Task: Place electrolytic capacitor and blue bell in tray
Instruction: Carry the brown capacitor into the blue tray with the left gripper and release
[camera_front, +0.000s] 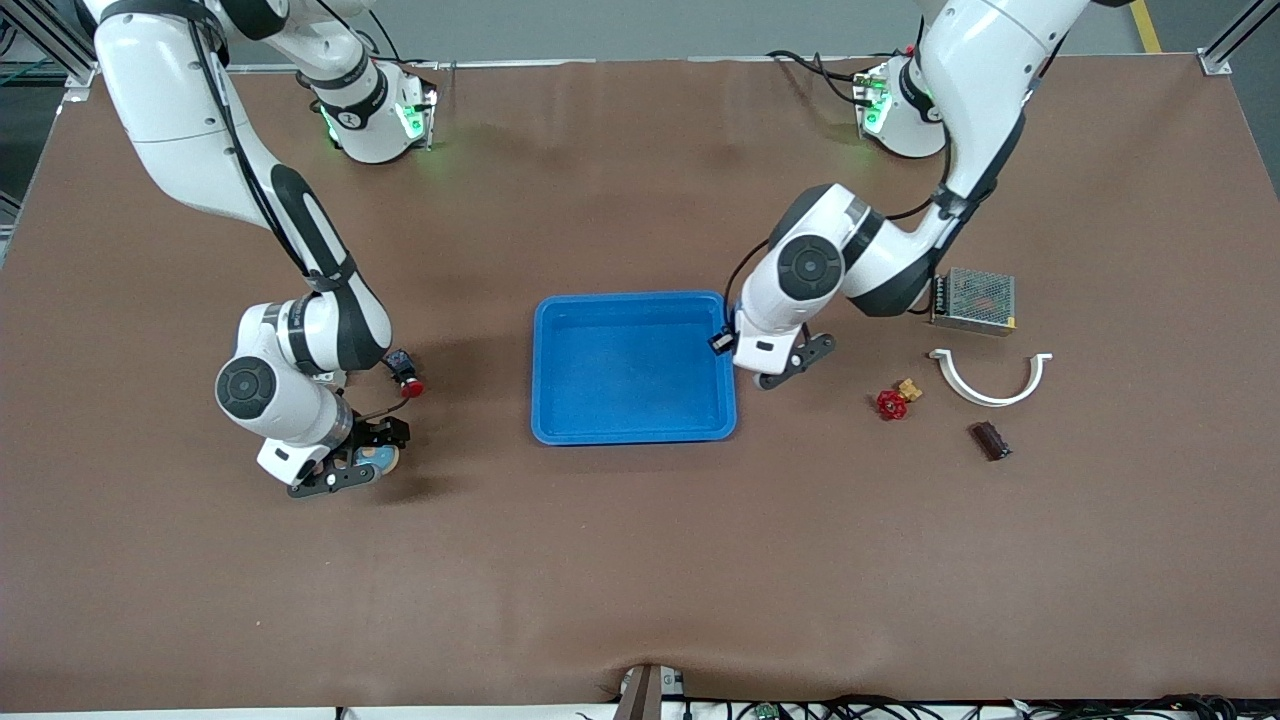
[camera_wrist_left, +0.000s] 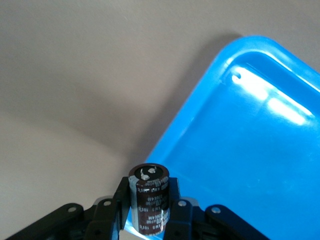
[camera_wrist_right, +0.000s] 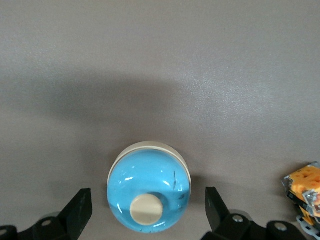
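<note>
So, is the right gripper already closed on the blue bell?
No. In the right wrist view the fingers stand wide apart, one on each side of the blue bell, not touching it.

High front camera faces both arms across the table (camera_front: 640, 560); each wrist camera looks down close past its pincer.

Even overhead light, soft arm shadows, white glare on the tray (camera_wrist_left: 260, 90), wrist views slightly soft.

Brown matte table (camera_front: 640, 560), grey floor along its edges
</note>
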